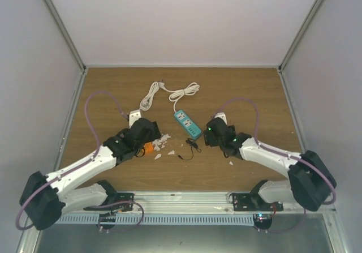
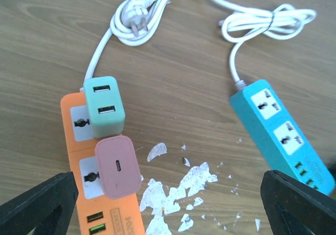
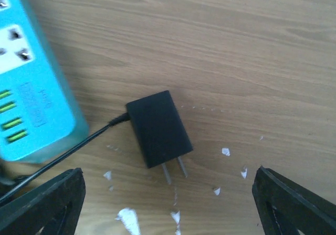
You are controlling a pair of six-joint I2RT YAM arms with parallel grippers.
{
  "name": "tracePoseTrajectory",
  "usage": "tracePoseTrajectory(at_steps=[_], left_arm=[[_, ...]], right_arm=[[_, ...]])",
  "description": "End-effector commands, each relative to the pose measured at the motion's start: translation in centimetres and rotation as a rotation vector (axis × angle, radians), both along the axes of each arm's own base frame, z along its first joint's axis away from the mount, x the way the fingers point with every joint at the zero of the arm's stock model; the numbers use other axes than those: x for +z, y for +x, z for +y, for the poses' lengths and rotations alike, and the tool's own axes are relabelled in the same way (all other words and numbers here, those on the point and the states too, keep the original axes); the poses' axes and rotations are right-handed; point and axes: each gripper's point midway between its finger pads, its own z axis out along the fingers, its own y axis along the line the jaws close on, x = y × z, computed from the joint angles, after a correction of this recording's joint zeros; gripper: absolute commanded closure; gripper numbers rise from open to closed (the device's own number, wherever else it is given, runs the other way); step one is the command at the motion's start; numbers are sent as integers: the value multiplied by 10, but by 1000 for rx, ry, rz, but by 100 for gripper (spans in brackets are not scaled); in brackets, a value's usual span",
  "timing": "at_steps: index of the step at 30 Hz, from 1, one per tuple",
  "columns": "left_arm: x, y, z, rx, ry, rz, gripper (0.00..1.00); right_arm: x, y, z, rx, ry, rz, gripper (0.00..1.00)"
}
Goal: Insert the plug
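- Your right gripper (image 3: 168,193) stands wide open and holds nothing. In the right wrist view its two fingers sit in the lower corners of the frame.
- The plug (image 3: 157,127) lies flat on the table (image 3: 252,51) between those fingers at frame centre, touched by neither. Its two prongs point toward the bottom edge, and a thin black lead (image 3: 63,153) runs off to the lower left.
- The teal power strip (image 3: 31,88) fills the upper left of that view, just beside the plug and apart from it.
- Your left gripper (image 2: 167,193) is also spread wide and empty. It hovers over the orange power strip (image 2: 79,156), which carries a green adapter (image 2: 105,106) and a pink adapter (image 2: 118,166).
- Progress, by my reading: nothing is done yet. The grasp, the lift, turning the prongs to a socket and pushing home are all left.
- Views compared: only the right wrist view shows the prongs and how they lie. From the top the right gripper hides the plug, and only its dark lead shows, below the teal strip's lower end.
- The left wrist view shows the teal strip's two large sockets free. It also shows the adapters that the arm hides from above, and white flakes (image 2: 178,187) at lower centre.
- The left wrist view does not show the plug.
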Motion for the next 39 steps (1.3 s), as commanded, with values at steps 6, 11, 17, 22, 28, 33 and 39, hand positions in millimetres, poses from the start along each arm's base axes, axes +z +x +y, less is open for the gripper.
tracePoseTrajectory(at_steps=[6, 11, 17, 22, 28, 33, 39], left_arm=[[31, -19, 9, -77, -81, -166, 1], [34, -22, 9, -100, -91, -187, 1], [34, -22, 4, -133, -99, -194, 1], [34, -23, -2, -167, -107, -202, 1], [32, -21, -23, -274, -110, -191, 1], [29, -18, -19, -245, -92, -174, 1], [44, -25, -14, -247, -133, -234, 1]], right_arm=[[-24, 35, 14, 87, 72, 64, 23], [-47, 40, 14, 94, 46, 117, 35], [-55, 45, 4, 67, 42, 123, 38], [-59, 48, 6, 84, 59, 118, 43], [-70, 48, 6, 89, 43, 143, 51], [-72, 47, 6, 95, 44, 150, 70], [-57, 46, 5, 93, 65, 105, 94]])
